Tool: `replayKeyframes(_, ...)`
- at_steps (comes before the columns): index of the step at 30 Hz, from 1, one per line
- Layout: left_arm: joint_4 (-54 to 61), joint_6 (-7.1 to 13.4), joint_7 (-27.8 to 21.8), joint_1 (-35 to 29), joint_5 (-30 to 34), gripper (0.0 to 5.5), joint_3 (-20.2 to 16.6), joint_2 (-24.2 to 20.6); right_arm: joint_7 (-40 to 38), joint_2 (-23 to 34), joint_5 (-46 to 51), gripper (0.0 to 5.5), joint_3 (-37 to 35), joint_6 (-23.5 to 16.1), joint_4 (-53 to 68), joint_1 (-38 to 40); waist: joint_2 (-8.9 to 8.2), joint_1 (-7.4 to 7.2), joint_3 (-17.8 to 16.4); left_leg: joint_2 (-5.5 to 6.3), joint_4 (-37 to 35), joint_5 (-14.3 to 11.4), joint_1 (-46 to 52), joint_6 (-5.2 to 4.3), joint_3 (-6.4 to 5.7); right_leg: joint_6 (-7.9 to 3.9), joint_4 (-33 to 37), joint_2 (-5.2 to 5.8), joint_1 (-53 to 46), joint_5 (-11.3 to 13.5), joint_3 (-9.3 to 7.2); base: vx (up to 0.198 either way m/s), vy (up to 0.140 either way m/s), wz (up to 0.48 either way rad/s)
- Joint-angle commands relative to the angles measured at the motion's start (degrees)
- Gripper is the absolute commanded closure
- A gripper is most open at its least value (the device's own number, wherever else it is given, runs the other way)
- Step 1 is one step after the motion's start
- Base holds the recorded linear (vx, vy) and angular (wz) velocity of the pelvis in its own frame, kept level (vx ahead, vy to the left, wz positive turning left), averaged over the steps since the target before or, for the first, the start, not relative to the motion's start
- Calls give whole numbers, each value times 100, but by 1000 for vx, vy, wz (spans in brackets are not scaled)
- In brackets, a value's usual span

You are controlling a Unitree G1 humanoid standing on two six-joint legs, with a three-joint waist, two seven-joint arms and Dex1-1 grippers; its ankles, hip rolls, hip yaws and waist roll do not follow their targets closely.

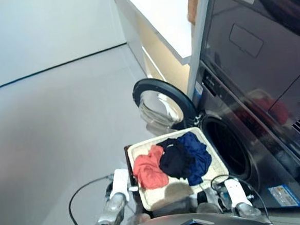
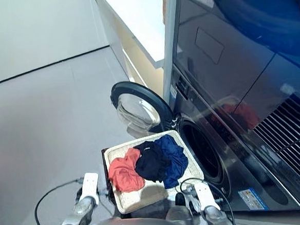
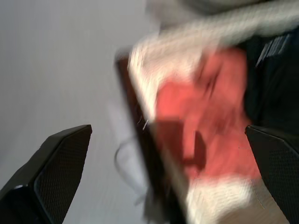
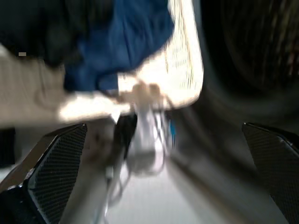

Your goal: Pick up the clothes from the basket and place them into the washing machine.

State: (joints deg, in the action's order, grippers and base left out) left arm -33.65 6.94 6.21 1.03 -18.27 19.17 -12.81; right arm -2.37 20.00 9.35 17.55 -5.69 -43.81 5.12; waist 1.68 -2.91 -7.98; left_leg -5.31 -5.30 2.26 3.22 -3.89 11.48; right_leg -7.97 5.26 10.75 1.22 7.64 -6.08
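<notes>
Clothes in basket [image 1: 207,155] on stand, just before washing machine [image 1: 254,136]: red-orange garment [image 1: 148,170] at left, black garment [image 1: 175,158] in middle, navy garment [image 1: 198,154] at right, all touching. Machine door [image 1: 162,102] swung open beyond basket, drum mouth [image 1: 227,145] dark. Left gripper [image 3: 154,177] near basket's left edge, fingers [image 3: 56,172] spread apart, holding nothing. Right gripper [image 4: 159,172] near basket's right near corner, fingers [image 4: 51,172] spread apart, holding nothing.

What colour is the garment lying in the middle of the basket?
Black, between a coral one and a navy blue one; clearest in the left eye view.
</notes>
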Motion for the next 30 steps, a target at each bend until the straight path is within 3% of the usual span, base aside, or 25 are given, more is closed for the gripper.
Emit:
replayKeyframes(1, 334, 239, 228, -683, -340, 0, 176, -227, -130, 165, 87, 0, 194, -267, 775, -651, -156, 50, -587, -167, 30, 37, -14, -172, -108, -309, -26, 273, -136, -210, -54, -101, 3, -115)
replayKeyframes(5, 610, 233, 442, -1112, -450, 0, 394, -218, -296, 287, 196, 0, 274, -384, 1841, -948, -207, 42, -934, -190, 88, 149, -292, -162, -77, -273, -57, 240, 187, -127, 88, -100, -15, -161)
replayKeyframes(11, 556, 268, 887, -1828, -325, 0, 653, -88, -697, 374, 162, 0, 366, -561, 3148, -1451, -352, -27, -1470, -269, 612, 121, -1106, -179, -146, -188, -393, 168, 934, -86, 246, -96, -49, -93)
replayKeyframes(13, 502, 268, 965, -1925, -243, 0, 677, -53, -761, 365, 114, 0, 379, -583, 3306, -1530, -364, -40, -1526, -286, 707, 108, -1269, -188, -145, -180, -471, 160, 1083, -99, 260, -81, -54, -44)
replayKeyframes(14, 442, 284, 1199, -2182, 16, 0, 704, 5, -928, 354, 53, 0, 411, -673, 3626, -1755, -397, -75, -1717, -314, 937, 76, -1608, -208, -170, -154, -639, 137, 1394, -118, 332, -118, -61, -3)
replayKeyframes(19, 16, 292, 1600, -2616, -32, 0, 621, 186, -1239, 364, -222, 0, 530, -734, 4152, -2229, -412, -149, -2035, -318, 1291, 19, -2234, -234, -173, -126, -1027, 37, 2080, -173, 429, -85, -30, -6)
replayKeyframes(25, -329, 223, 1921, -2999, 10, 0, 516, 244, -1464, 258, -280, 0, 684, -793, 4358, -2713, -409, -216, -2181, -390, 1686, -45, -3004, -248, -228, -92, -1517, -82, 2949, -264, 481, -83, -35, -27)
replayKeyframes(30, -587, 156, 2107, -3270, -49, 0, 434, 280, -1550, 229, -247, 0, 754, -823, 4372, -2807, -392, -245, -2181, -452, 1927, -116, -3407, -252, -320, -72, -1795, -95, 3342, -354, 475, 0, 0, 0)
